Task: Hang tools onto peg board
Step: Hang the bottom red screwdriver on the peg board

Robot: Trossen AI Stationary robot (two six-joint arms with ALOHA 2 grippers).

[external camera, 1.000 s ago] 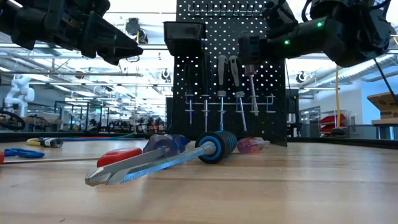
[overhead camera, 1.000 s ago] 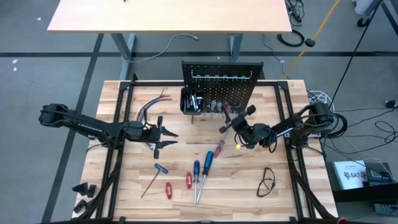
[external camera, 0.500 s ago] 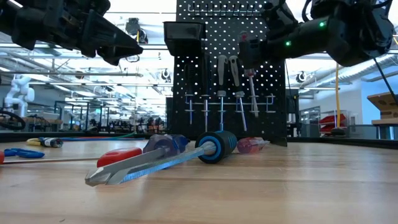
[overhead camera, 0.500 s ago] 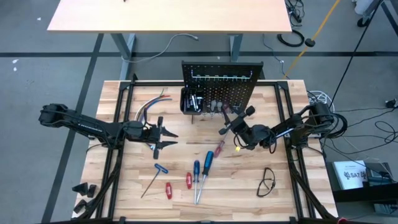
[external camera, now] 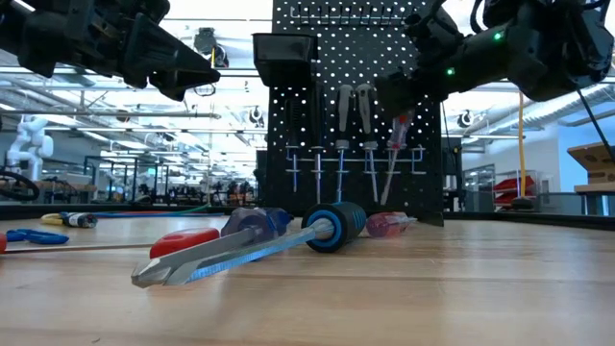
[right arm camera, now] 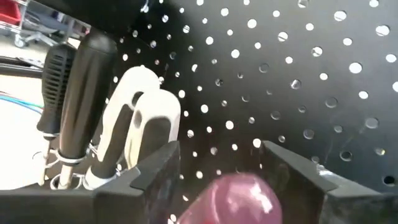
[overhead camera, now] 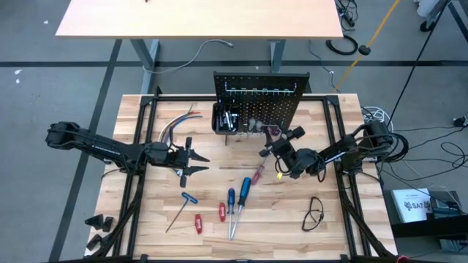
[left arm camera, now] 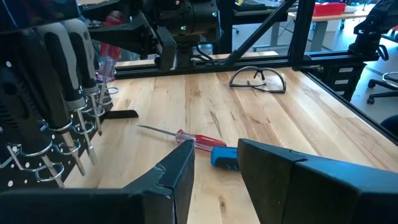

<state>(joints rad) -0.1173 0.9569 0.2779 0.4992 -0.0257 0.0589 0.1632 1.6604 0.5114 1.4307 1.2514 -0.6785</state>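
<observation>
And there it goes: the right gripper [external camera: 408, 91] up at the peg board [external camera: 317, 43] has spread its fingers, and the red screwdriver [external camera: 394, 154], upright in its grasp a second ago, now leans in the ring holder with its handle tipped toward the arm. From the wrist, the pinkish handle top [right arm camera: 239, 196] sits between the parted fingers, no longer pinched, I'd say. So that one looks hung, if crooked. The left gripper [overhead camera: 191, 159] hasn't budged, hovering part-open and empty over the table. More tools wait there: the blue screwdriver [overhead camera: 243, 191] and a red one [overhead camera: 257, 174].
</observation>
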